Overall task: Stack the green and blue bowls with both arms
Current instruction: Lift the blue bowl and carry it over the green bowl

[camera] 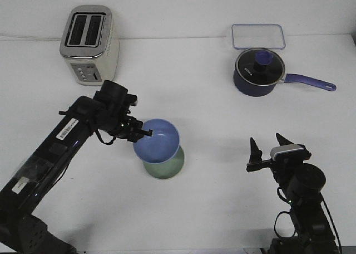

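Observation:
The light blue bowl (158,140) is tilted and sits over the pale green bowl (168,166), which shows only as a crescent below it at the table's middle. I cannot tell whether the blue bowl rests in the green one or hangs just above it. My left gripper (144,133) is shut on the blue bowl's left rim. My right gripper (268,146) is open and empty, fingers pointing up, well to the right of the bowls.
A silver and cream toaster (89,45) stands at the back left. A dark navy lidded saucepan (257,72) with its handle pointing right and a clear rectangular lid (258,36) are at the back right.

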